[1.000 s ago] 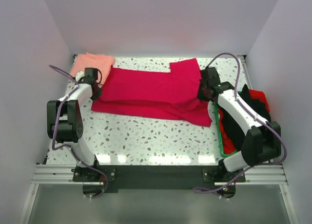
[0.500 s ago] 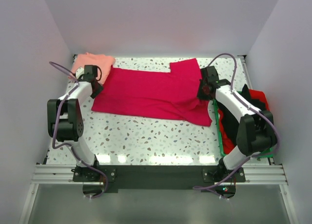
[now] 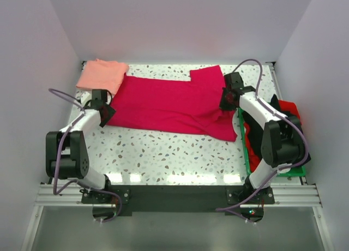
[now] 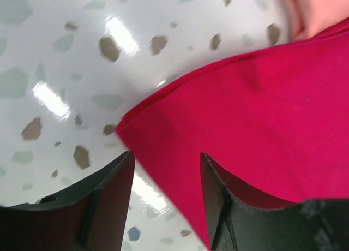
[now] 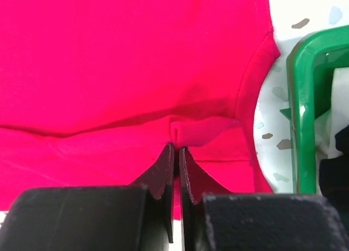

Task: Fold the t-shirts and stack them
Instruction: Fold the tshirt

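Folding so far: early, I'd judge. One shirt looks finished, one is only part-folded, and nothing is stacked yet.
Table: speckled white, with both shirts lying on it.
Crimson t-shirt: spread sideways across the middle, one sleeve pointing to the far edge. It seems doubled over lengthwise and wants more folds.
Salmon t-shirt: a neat folded pad in the far left corner, meeting the crimson one at its edge.
Green tray: at the right side, heaped with more dark and red clothing.
Right gripper: pinched tight on a small pleat of crimson cloth near the sleeve seam.
Left gripper: fingers well apart, gripping nothing, over the crimson shirt's near left corner.
Changed in the last second: the left arm has let go of that edge and drawn back toward the near side. The edge lies flatter, and more salmon cloth shows.
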Robot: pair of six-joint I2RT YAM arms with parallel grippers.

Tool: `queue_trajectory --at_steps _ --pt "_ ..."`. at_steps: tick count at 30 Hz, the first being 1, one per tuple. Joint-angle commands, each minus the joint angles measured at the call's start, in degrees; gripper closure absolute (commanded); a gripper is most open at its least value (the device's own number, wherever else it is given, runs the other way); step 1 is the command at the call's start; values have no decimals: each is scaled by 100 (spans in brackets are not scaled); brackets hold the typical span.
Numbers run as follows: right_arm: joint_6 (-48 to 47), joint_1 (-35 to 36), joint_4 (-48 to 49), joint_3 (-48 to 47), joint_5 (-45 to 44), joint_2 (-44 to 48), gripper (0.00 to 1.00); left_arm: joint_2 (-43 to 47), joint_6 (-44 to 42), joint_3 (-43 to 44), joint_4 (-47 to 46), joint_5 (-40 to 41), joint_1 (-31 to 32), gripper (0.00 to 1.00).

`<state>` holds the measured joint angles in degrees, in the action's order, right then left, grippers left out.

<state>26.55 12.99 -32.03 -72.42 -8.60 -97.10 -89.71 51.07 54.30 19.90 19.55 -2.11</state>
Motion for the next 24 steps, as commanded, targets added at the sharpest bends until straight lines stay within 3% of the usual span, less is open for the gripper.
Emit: queue_trajectory --at_steps 1,9,13,22,24 --pt "-27 -25 127 -246 78 -90 100 506 570 -778 -337 146 9 44" --pt "52 -43 127 -413 78 -379 100 508 685 -1308 -1023 -21 9 45" --pt "53 -69 83 -544 25 -538 100 288 729 -1308 -1093 -83 9 52" --pt "61 -315 -92 -1265 253 -1143 100 33 738 -1300 -1190 22 9 90" --pt "70 -359 -154 -1527 288 -1302 97 33 729 -1317 -1190 22 9 93"
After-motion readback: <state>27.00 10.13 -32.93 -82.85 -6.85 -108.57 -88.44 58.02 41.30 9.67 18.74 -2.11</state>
